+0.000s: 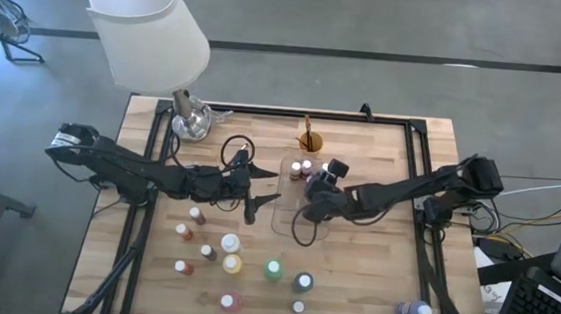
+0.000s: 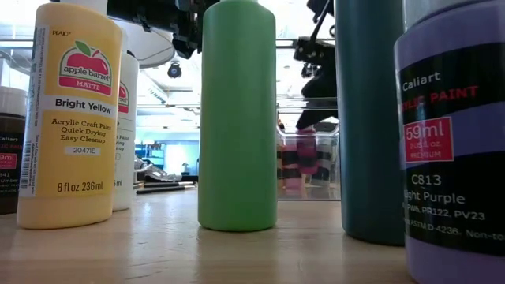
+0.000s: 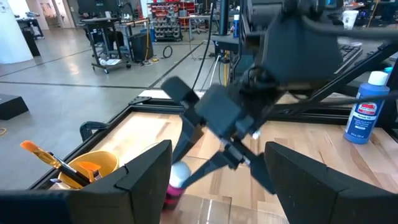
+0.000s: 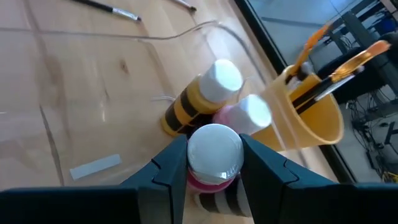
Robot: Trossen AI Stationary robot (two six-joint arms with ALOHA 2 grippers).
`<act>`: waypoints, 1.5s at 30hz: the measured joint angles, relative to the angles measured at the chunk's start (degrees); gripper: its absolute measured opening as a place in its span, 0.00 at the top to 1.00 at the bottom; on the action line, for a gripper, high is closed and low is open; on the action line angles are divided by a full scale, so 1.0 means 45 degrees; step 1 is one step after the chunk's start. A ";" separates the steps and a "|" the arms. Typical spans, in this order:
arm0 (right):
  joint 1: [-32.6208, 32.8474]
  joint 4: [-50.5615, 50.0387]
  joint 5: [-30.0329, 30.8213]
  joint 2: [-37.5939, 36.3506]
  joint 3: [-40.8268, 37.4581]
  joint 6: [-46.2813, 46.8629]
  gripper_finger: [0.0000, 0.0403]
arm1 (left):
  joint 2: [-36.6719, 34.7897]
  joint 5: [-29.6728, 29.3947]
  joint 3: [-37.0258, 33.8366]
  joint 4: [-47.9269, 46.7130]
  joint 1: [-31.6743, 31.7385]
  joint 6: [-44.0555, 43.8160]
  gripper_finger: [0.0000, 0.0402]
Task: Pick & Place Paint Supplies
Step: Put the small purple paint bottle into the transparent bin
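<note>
Over the clear tray (image 1: 289, 216), the right tool (image 4: 214, 163) pinches a white-capped pink bottle (image 4: 214, 155).

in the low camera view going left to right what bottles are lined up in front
Bright yellow paint bottle → green bottle → dark teal bottle → light purple paint bottle.

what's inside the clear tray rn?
The clear tray holds four small bottles at its orange cup end: a yellow one, a pink one, a pale black-banded one, and a pink one gripped by the right hand. The hand covers whatever lies under it.
</note>
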 joint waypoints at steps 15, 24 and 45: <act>-0.0035 0.0136 0.0083 0.0639 -0.0044 0.0582 0.71 | 0.0000 0.0087 0.0000 -0.0019 -0.0005 -0.0005 0.35; -0.0171 0.1021 -0.0555 0.0639 -0.0049 0.0041 0.70 | 0.0000 0.0087 0.0000 -0.0021 -0.0005 -0.0005 0.35; -0.0211 0.0629 0.0034 0.0639 -0.0044 0.0056 0.71 | 0.0000 0.0097 0.0000 -0.0024 -0.0005 -0.0005 0.35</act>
